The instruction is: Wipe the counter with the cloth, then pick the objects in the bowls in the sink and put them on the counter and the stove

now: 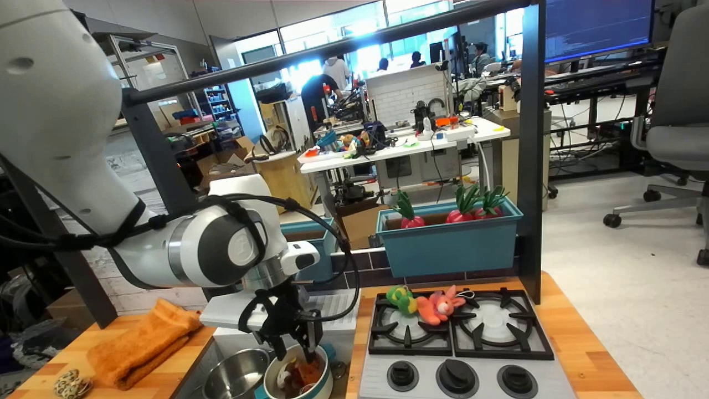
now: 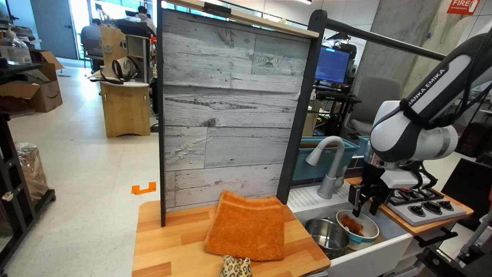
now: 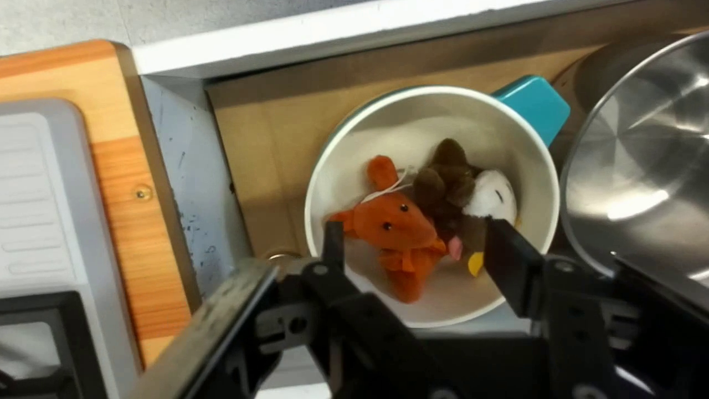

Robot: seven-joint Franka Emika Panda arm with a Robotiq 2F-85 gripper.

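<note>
Because, in the wrist view, the orange toy (image 3: pixel 390 224) crowded the brown toy (image 3: pixel 443 185) in the pale bowl (image 3: pixel 382 124), the empty, wide-fingered gripper (image 3: pixel 415 244) risked pinching both; in both exterior views, the adjacent steel bowl (image 2: pixel 327 235) could snag lifts from the sink (image 2: pixel 378 257).
</note>
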